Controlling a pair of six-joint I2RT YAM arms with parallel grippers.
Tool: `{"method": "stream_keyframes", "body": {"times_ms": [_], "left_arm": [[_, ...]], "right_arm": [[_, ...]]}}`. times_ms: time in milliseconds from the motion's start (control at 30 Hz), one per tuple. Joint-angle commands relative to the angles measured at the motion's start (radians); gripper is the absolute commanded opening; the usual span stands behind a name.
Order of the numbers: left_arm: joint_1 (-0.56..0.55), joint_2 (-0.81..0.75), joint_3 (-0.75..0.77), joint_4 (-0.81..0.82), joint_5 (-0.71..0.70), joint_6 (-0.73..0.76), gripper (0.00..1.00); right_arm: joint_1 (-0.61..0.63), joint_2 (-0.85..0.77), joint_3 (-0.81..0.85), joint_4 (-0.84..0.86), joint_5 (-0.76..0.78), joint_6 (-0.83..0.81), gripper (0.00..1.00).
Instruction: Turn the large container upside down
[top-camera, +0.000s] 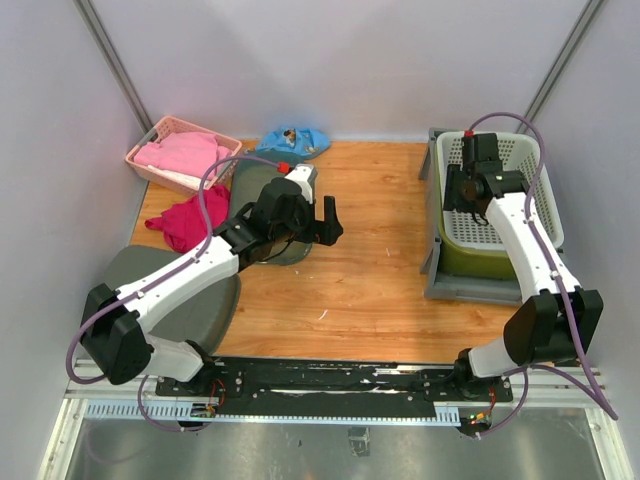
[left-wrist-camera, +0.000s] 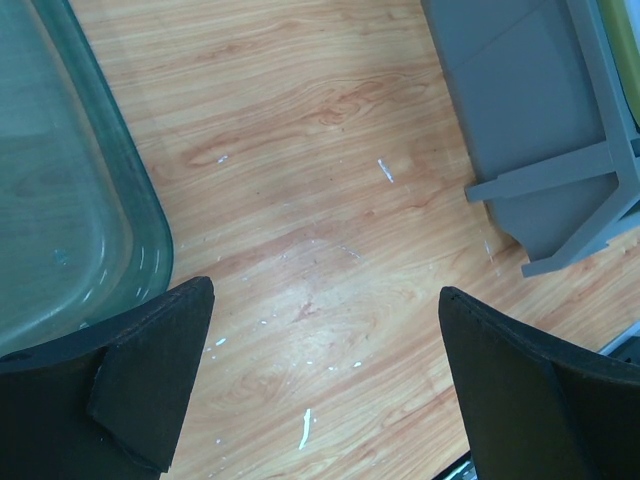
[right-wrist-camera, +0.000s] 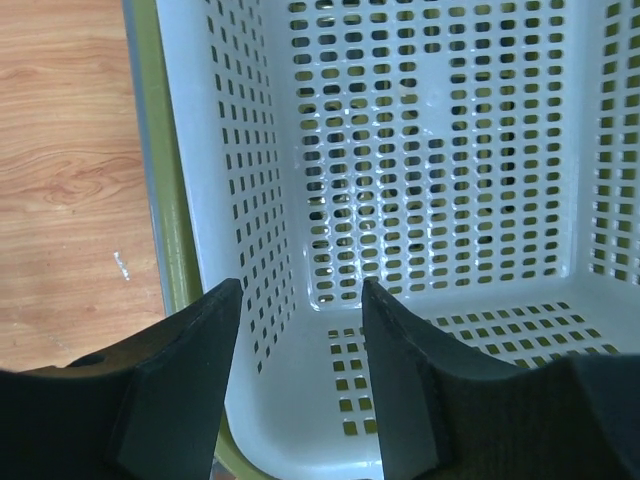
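Observation:
The large container (top-camera: 440, 286) is a light grey crate standing upright at the table's right side. An olive-green bin (top-camera: 480, 262) sits nested in it, with a white mesh basket (top-camera: 520, 160) on top. My right gripper (top-camera: 465, 200) reaches down at the basket's left side. In the right wrist view its jaws (right-wrist-camera: 300, 290) stand apart astride the white mesh basket's (right-wrist-camera: 450, 150) left wall near a corner, one finger (right-wrist-camera: 400, 380) inside. The olive rim (right-wrist-camera: 170, 200) and a strip of grey crate (right-wrist-camera: 138, 120) lie just outside. My left gripper (top-camera: 325, 218) hangs wide open over bare wood (left-wrist-camera: 325, 300); the crate's wall (left-wrist-camera: 520, 100) lies to its right.
A pink basket of pink cloth (top-camera: 180, 155) stands at the back left, with a magenta cloth (top-camera: 185, 222) and a blue cloth (top-camera: 293, 140) nearby. A greenish tray (left-wrist-camera: 60, 180) lies under the left arm, and a dark grey lid (top-camera: 190, 300) lies at the near left.

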Motion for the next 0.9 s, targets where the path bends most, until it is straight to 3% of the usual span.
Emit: {"method": "stream_keyframes", "body": {"times_ms": [0, 167, 867], "left_arm": [[-0.004, 0.0, -0.001, 0.038, -0.001, 0.014, 0.99], [-0.004, 0.014, 0.006, 0.034, 0.004, 0.012, 0.99], [-0.004, 0.022, 0.011, 0.017, 0.014, 0.004, 0.99]], "right_arm": [[-0.04, -0.037, -0.031, 0.021, -0.143, -0.039, 0.53], [-0.041, -0.032, -0.049, 0.043, -0.238, -0.058, 0.55], [-0.046, -0.037, -0.09, 0.05, -0.157, -0.073, 0.44]]}}
